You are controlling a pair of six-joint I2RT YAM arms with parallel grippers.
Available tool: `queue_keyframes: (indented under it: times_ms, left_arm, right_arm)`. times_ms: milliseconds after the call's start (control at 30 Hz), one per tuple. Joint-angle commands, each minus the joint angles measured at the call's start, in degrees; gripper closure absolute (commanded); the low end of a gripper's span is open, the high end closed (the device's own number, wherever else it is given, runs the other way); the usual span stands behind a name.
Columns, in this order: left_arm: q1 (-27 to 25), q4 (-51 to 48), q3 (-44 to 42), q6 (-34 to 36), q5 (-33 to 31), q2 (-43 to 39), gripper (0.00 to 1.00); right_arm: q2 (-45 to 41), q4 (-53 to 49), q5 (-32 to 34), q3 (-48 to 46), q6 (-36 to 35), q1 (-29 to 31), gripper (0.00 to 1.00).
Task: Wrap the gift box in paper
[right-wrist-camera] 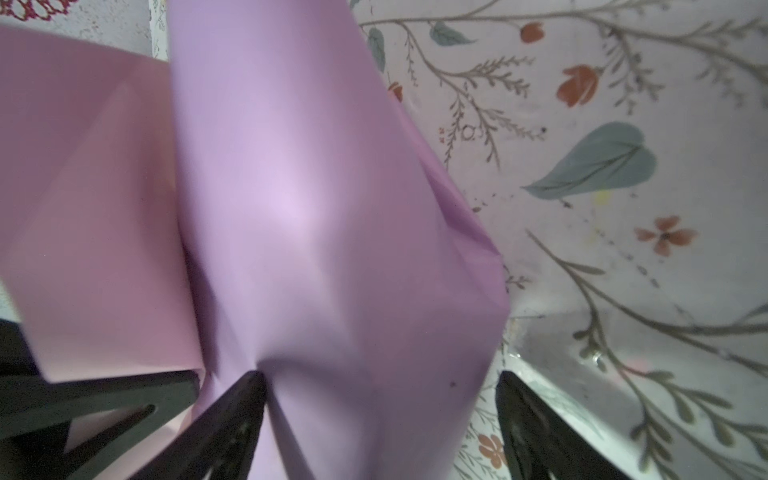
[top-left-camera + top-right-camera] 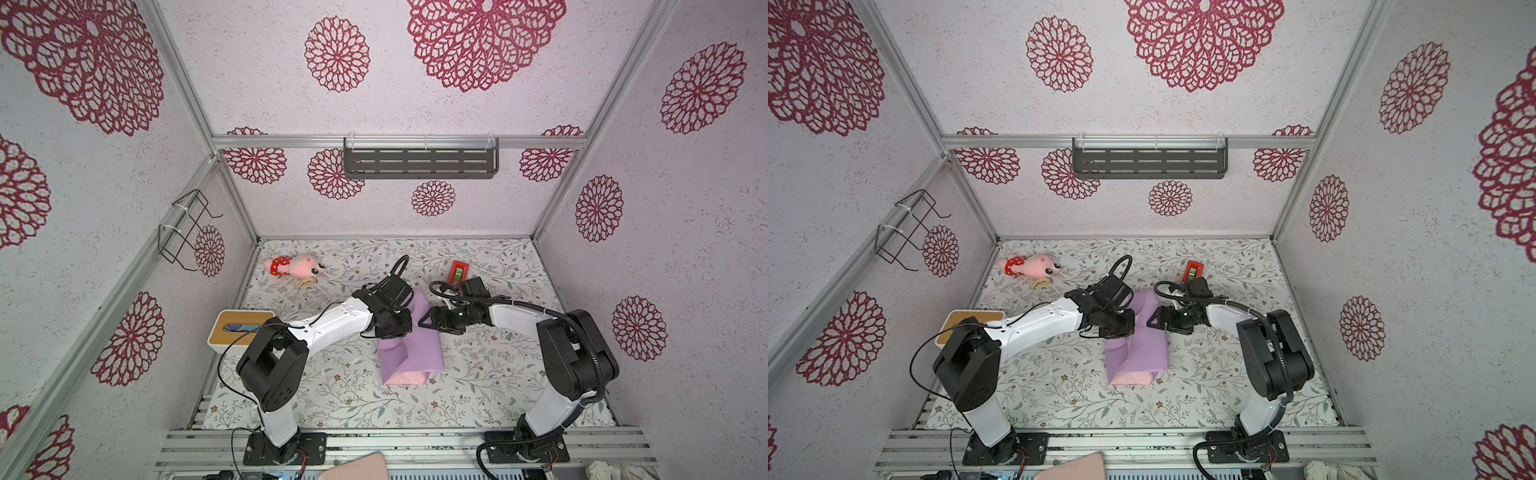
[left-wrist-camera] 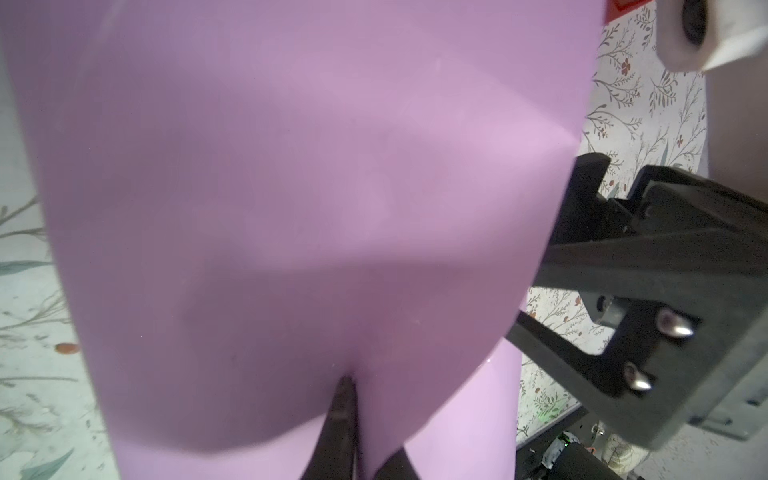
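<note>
Both top views show the paper (image 2: pixel 417 353) bundled at mid-tabletop (image 2: pixel 490 386), the gift box hidden, presumably inside; the left tool (image 3: pixel 345 386) pinches its raised flap taut, while the right tool (image 1: pixel 380 374), jaws wide, straddles it, likely to crease.

Pale textured walls (image 2: pixel 374 112) carry crimson floral medallions, joined by aluminium frame rails (image 2: pixel 399 142). Dark slotted shelf (image 2: pixel 420 163) hangs on back wall; black wire rack (image 2: pixel 185 230) on left wall. Tabletop (image 2: pixel 478 374) has leafy floral print. Light even, soft.
</note>
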Motion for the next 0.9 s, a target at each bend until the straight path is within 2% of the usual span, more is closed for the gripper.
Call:
queue_keyframes:
  times_ms: [0, 500, 867]
  left_arm:
    - [-0.3, 1.1, 2.1, 0.1, 1.4, 1.5, 0.9]
    - [0.4, 10.2, 2.3, -5.1, 5.9, 2.0, 0.93]
    - [3.3, 3.8, 0.8, -0.4, 6.2, 0.0, 0.93]
  right_arm:
    - [2.8, -4.3, 6.6, -2.8, -0.3, 1.4, 0.13]
    - [2.3, 0.2, 5.7, -6.1, 3.3, 1.4, 0.13]
    - [2.2, -1.2, 5.7, -4.7, 2.9, 1.4, 0.13]
